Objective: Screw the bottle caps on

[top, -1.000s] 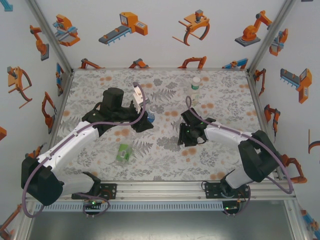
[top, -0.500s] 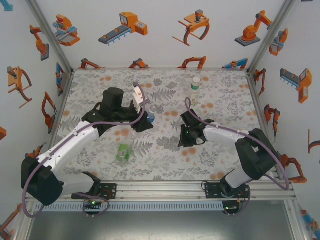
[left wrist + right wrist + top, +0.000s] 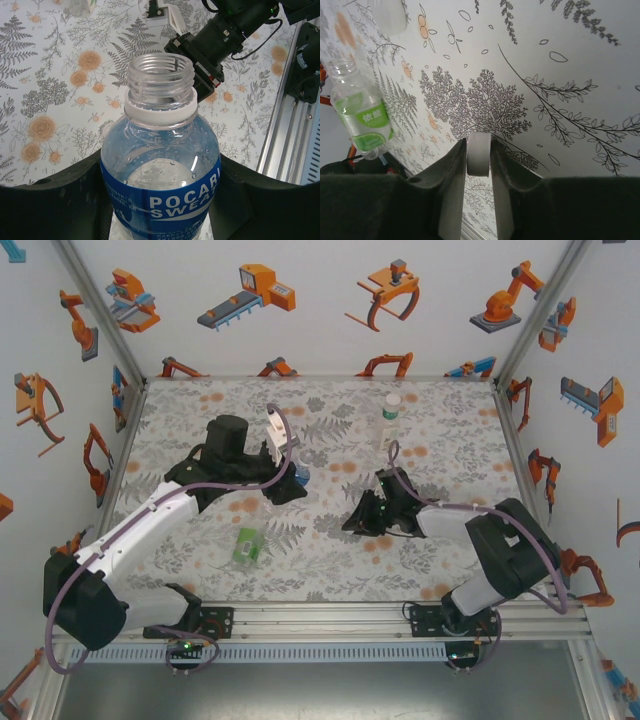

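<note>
Bottle with a green label (image 3: 246,546) lies uncapped on its side on the floral table (image 3: 180,420), nearest the arm bases. Well to the right of it the right gripper (image 3: 479,146) pinches a white cap (image 3: 479,161) edge-on between its fingers, low over the print. The left gripper (image 3: 160,195) clamps the blue-labelled bottle (image 3: 160,165) (its neck open), and the slim bottle (image 3: 391,420) stands farthest back.

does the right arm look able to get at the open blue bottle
Probably yes: the blue bottle stands uncapped, and only open table lies between it and the right pincer holding a cap.
</note>
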`<state>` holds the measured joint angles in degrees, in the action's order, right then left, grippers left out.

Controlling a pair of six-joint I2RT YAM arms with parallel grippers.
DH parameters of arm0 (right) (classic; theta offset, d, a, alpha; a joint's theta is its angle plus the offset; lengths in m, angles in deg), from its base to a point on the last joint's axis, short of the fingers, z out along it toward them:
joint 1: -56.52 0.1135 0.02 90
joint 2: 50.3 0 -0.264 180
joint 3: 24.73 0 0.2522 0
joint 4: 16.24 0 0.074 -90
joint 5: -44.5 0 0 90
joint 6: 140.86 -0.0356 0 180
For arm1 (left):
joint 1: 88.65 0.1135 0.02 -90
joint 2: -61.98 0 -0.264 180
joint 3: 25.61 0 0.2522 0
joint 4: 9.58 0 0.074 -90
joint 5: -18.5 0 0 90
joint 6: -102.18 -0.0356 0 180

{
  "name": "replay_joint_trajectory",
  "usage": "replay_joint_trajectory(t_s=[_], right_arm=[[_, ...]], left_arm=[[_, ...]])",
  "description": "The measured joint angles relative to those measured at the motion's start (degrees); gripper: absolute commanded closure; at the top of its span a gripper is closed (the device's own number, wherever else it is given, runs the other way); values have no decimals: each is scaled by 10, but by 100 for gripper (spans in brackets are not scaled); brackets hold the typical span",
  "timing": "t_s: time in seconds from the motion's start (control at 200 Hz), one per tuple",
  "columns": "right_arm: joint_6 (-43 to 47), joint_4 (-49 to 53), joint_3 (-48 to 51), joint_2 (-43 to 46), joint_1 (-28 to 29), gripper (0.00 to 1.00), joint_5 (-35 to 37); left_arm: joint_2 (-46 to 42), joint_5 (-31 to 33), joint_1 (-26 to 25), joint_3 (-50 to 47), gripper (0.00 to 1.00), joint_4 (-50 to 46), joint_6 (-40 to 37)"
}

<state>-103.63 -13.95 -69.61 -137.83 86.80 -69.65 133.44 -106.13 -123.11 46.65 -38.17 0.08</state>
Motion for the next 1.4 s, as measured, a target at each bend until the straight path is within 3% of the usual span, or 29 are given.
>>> replay_joint_trajectory(t_s=[0.17, 0.616, 0.811, 1.046, 1.397], right_arm=[[8, 39, 7, 33, -3, 63, 16], [82, 253, -56, 71, 0, 60, 115], [125, 328, -124, 69, 45, 61, 198], [182, 335, -194, 22, 113, 57, 268], [220, 338, -243, -83, 127, 59, 281]], left_arm=[[0, -3, 0, 4, 100, 0, 10], [0, -3, -2, 6, 100, 0, 24], [1, -3, -4, 7, 100, 1, 30], [1, 0, -4, 6, 100, 1, 37], [-21, 7, -4, -11, 100, 2, 37]])
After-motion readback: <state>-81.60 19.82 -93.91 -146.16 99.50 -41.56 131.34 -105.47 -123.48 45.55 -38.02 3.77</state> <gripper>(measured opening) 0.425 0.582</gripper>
